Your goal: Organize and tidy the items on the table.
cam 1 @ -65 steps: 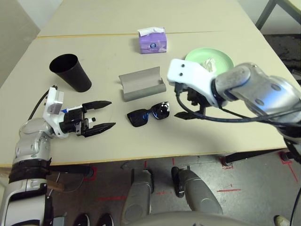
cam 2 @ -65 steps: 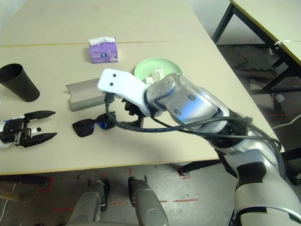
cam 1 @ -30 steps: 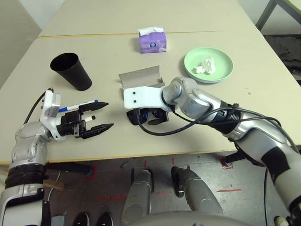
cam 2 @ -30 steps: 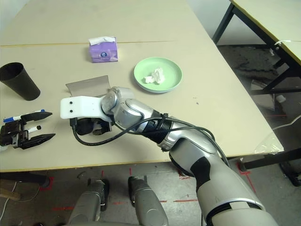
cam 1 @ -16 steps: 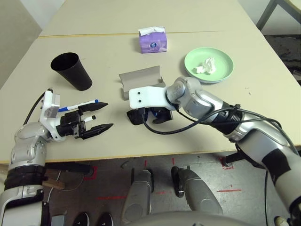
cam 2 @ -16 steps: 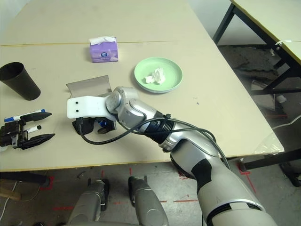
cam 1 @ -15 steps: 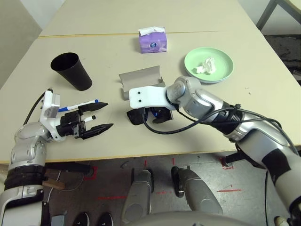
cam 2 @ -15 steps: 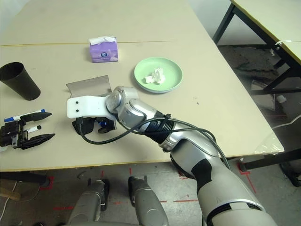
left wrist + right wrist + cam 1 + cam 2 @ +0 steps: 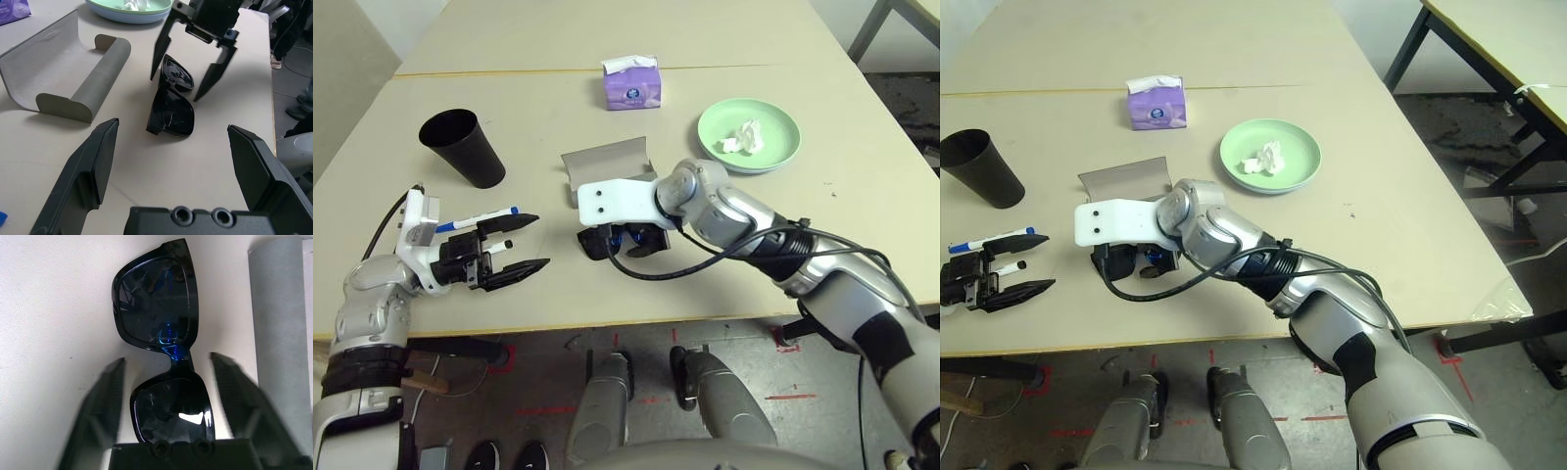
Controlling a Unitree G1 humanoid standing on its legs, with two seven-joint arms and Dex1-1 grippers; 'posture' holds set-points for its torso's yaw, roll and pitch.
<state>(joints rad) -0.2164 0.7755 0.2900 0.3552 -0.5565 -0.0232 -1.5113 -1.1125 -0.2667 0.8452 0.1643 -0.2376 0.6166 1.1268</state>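
Observation:
Black sunglasses (image 9: 154, 308) lie lenses up on the beige table (image 9: 509, 98), just in front of the open grey glasses case (image 9: 607, 162). My right gripper (image 9: 622, 245) reaches down over them, its jaws open and straddling one lens with small gaps on each side. Towards the table's left front edge my left gripper (image 9: 541, 240) is low and open, holding nothing. A white marker (image 9: 475, 218) with a blue cap lies just behind it. The black cup (image 9: 460, 147) stands upright at the left. At the right, a crumpled tissue (image 9: 739, 137) lies in the green plate (image 9: 773, 147).
The purple tissue box (image 9: 630, 86) stands at the back centre beside the yellowish seam (image 9: 509, 71). A separate table with grey legs (image 9: 1410, 39) is off to the right. The table's front edge (image 9: 705, 318) runs close below both grippers.
My right gripper came down over the sunglasses, and its jaws have narrowed around one lens in the last half second. The left arm and the other things have not moved.

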